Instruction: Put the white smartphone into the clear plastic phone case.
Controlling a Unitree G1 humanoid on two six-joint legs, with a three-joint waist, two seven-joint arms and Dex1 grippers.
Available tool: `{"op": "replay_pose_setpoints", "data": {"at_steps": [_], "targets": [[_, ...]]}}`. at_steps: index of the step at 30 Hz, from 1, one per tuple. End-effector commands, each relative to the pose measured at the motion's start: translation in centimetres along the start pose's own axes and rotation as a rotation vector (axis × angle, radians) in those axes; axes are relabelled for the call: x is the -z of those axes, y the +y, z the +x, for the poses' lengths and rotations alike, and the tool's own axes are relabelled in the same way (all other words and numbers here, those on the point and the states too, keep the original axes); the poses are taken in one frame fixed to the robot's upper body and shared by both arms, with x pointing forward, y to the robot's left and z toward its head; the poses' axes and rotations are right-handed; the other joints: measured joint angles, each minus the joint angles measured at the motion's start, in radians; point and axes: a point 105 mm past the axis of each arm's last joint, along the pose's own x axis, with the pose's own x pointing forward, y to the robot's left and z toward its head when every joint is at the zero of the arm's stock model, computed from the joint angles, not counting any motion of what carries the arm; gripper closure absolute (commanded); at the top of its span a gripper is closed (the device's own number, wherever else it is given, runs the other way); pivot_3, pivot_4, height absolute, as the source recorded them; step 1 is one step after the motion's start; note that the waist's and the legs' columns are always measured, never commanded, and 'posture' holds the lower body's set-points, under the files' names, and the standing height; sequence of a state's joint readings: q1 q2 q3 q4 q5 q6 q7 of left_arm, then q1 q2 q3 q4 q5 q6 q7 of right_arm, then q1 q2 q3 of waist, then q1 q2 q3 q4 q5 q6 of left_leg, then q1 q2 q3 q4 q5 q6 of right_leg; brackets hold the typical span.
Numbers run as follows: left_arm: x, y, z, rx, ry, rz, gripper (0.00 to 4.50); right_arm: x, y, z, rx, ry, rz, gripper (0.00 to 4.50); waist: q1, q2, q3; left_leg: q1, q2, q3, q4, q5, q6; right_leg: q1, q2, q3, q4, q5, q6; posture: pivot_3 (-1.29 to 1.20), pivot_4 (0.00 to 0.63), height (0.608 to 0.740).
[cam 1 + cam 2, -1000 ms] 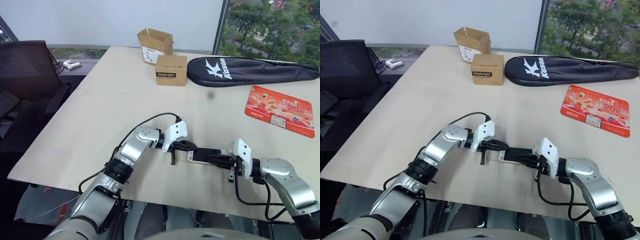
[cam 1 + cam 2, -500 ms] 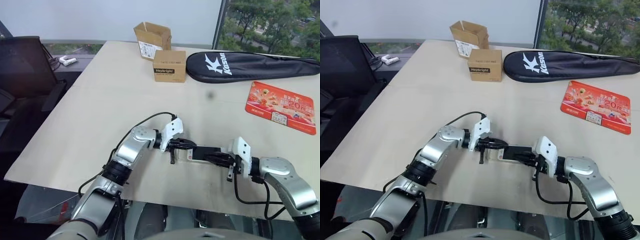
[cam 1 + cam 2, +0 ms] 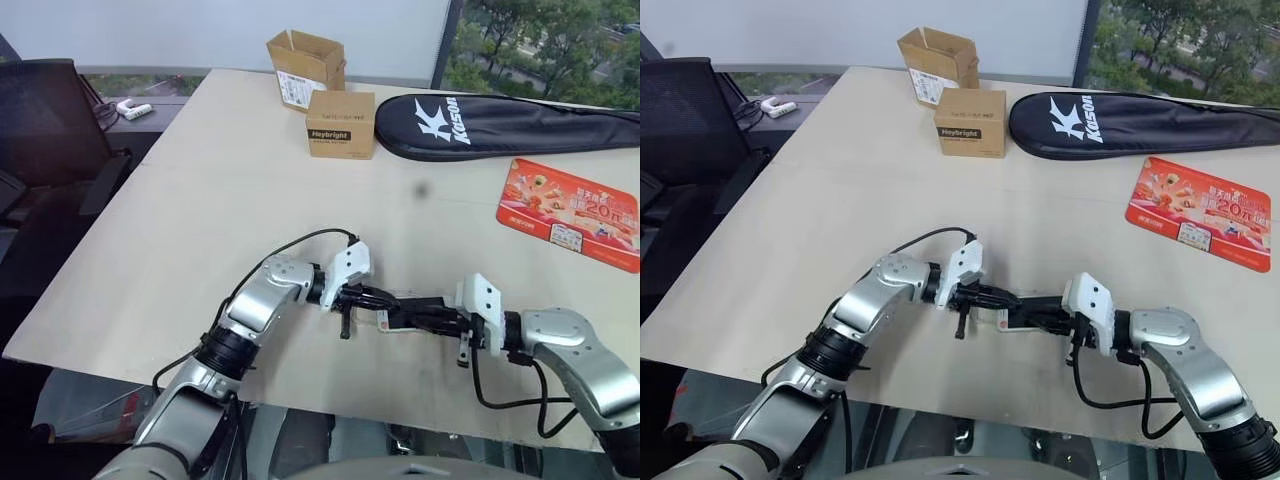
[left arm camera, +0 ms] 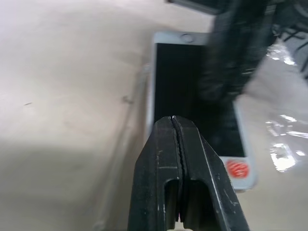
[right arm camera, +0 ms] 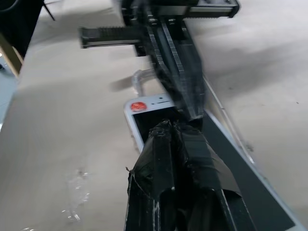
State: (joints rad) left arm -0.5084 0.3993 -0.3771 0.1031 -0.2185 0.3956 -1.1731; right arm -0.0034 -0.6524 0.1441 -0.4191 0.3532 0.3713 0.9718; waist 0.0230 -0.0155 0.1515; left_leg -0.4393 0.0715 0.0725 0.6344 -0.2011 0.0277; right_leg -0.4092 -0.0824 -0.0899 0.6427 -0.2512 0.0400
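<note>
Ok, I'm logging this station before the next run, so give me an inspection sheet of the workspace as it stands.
Surface: light wooden table, unmarked where bare.
Job's things: white smartphone lies screen up near the front edge; clear plastic phone case shows along its side, whether seated I cannot tell.
Clutter: two cardboard boxes, black racket bag, orange-red printed card, all at the far side.
Grippers: left gripper and right gripper both over the phone, jaws shut, tips meeting from opposite ends.
Cables: black cable loops off the left wrist; another hangs under the right.
Surroundings: window with trees, dark chair on the left.
</note>
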Motion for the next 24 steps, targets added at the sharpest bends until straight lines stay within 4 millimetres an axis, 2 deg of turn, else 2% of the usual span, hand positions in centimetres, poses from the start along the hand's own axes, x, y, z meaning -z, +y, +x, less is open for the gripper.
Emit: {"op": "replay_pose_setpoints", "data": {"at_steps": [1, 7, 13, 14, 15, 18, 22, 23, 24], "targets": [[-0.8, 0.4, -0.5, -0.019, -0.028, 0.017, 4.50, -1.0, 0.2, -0.3, 0.002, -0.023, -0.030, 4.45, -0.001, 0.000, 0.001, 0.000, 0.000, 0.000, 0.001, 0.000, 0.000, 0.000, 0.000, 0.000, 0.000, 0.000, -0.001, 0.00, 0.150, 0.732], [-3.4, -0.4, -0.4, 0.017, -0.117, 0.049, 4.50, -1.7, 0.0, -0.3, 0.014, -0.051, -0.041, 4.45, 0.000, -0.001, 0.002, 0.000, 0.000, 0.001, 0.001, 0.000, 0.000, 0.000, -0.001, 0.002, 0.000, 0.001, 0.000, 0.00, 0.150, 0.732], [-3.4, 0.1, -0.9, -0.014, -0.106, 0.056, 4.50, -3.0, 0.2, -0.9, 0.000, -0.079, -0.041, 4.45, -0.001, -0.001, 0.002, 0.000, 0.000, 0.002, 0.002, 0.000, 0.000, 0.000, 0.001, 0.001, 0.003, 0.001, 0.000, 0.00, 0.150, 0.732], [-3.3, 0.2, -1.0, -0.018, -0.103, 0.057, 4.50, -3.0, 0.2, -1.1, -0.004, -0.066, -0.036, 3.89, -0.001, -0.001, 0.002, 0.000, 0.001, 0.002, 0.002, 0.000, 0.000, 0.000, 0.001, 0.001, 0.003, 0.001, 0.000, 0.00, 0.150, 0.732], [-3.2, 0.3, -1.1, -0.022, -0.099, 0.058, 4.50, -3.0, 0.2, -1.4, -0.010, -0.046, -0.032, 3.65, -0.002, -0.001, 0.002, 0.000, 0.001, 0.002, 0.002, 0.000, 0.000, 0.000, 0.002, 0.001, 0.003, 0.001, 0.000, 0.00, 0.150, 0.732], [-3.0, 0.4, -1.4, -0.025, -0.085, 0.062, 4.50, -2.7, -0.4, -2.1, 0.007, 0.006, -0.031, 2.21, -0.003, -0.001, 0.002, 0.000, 0.001, 0.002, 0.003, 0.000, 0.000, 0.000, 0.002, 0.001, 0.004, 0.001, -0.001, 0.00, 0.150, 0.732], [-2.5, 0.2, -1.7, -0.016, -0.057, 0.069, 4.50, -1.1, -1.7, -3.6, 0.000, 0.147, -0.044, 0.37, -0.003, -0.001, 0.002, 0.000, 0.001, 0.002, 0.005, 0.000, 0.000, 0.000, 0.001, 0.001, 0.005, 0.002, -0.002, 0.00, 0.150, 0.732], [-2.3, 0.1, -1.8, -0.009, -0.042, 0.076, 4.50, -0.9, -2.2, -3.8, 0.000, 0.169, -0.053, 0.03, -0.004, -0.001, 0.002, 0.000, 0.001, 0.002, 0.005, 0.000, 0.000, 0.000, 0.001, 0.001, 0.005, 0.002, -0.002, 0.00, 0.150, 0.732], [-2.1, 0.0, -1.9, -0.002, -0.028, 0.081, 4.50, -0.7, -2.6, -4.0, -0.003, 0.190, -0.058, 0.03, -0.005, -0.001, 0.002, 0.000, 0.001, 0.002, 0.006, 0.000, 0.000, 0.000, 0.001, 0.001, 0.005, 0.002, -0.002, 0.00, 0.150, 0.732]]}}
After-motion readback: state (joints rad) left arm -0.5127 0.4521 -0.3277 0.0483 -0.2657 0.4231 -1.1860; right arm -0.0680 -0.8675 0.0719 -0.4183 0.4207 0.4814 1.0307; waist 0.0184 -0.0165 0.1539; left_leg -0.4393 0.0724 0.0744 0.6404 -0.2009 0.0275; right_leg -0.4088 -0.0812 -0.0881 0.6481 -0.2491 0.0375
